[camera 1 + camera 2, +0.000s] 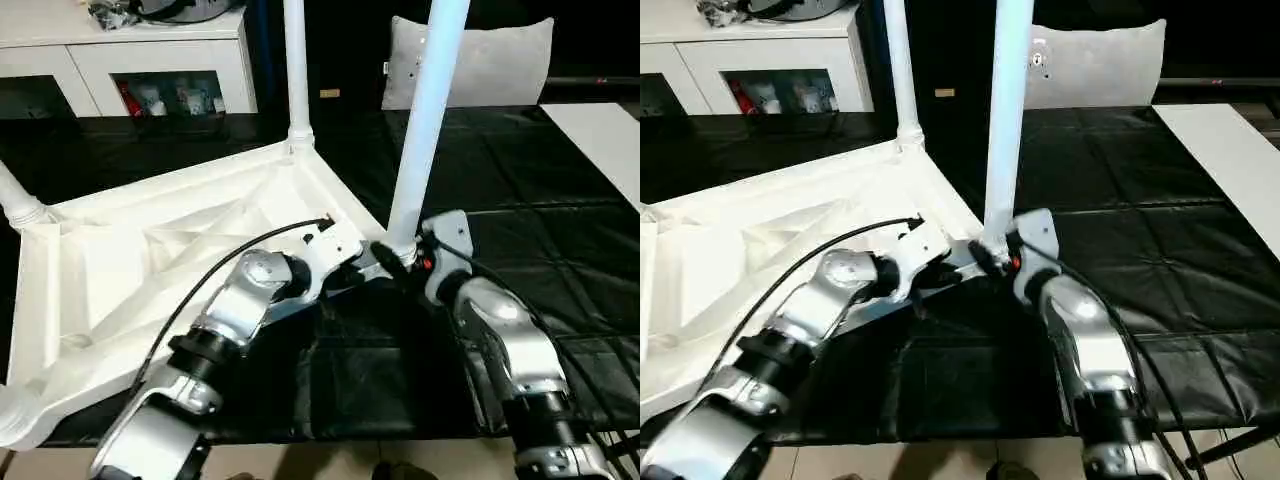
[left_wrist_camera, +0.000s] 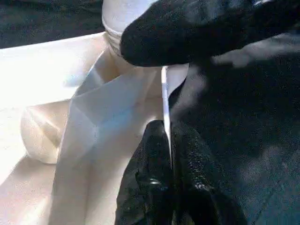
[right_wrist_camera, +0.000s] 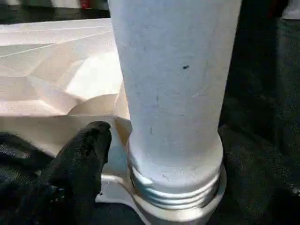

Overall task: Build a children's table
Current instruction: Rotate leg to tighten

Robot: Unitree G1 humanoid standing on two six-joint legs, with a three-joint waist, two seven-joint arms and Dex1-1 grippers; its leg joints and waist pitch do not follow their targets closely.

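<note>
**Upturned table, fourth leg at its socket**

Left eye view: the small white plastic children's table (image 1: 150, 250) lies upside down on the black sheet-covered work surface (image 1: 520, 180). Its ribbed underside faces up and fills the picture from the centre out to 9 o'clock. A long round white leg (image 1: 430, 100) stands in the near corner socket and rises toward 1 o'clock. A second white leg (image 1: 296, 60) stands at the far corner at 12 o'clock. The left gripper (image 1: 372, 262) meets the table rim just at 9 o'clock of the leg's foot. The right gripper (image 1: 410, 255) sits at that foot.

Right eye view: the same layout, with a white cabinet with glass doors (image 1: 770, 50) at 11 o'clock.

Left wrist view: the left gripper's black fingers (image 2: 154, 178) are pinched together on the thin white rim (image 2: 165, 93).

Right wrist view: the leg fills the centre, its threaded collar (image 3: 173, 192) just above the socket. The right gripper's jaws are apart.

Handling, as I judge it: the hollow plastic is light and stiff, but smooth and slippery. The table will likely skate on the sheet unless it is pinned at the rim. The leg is best taken low, just above the threads, where a twist gives the least wobble and the taper is widest.
</note>
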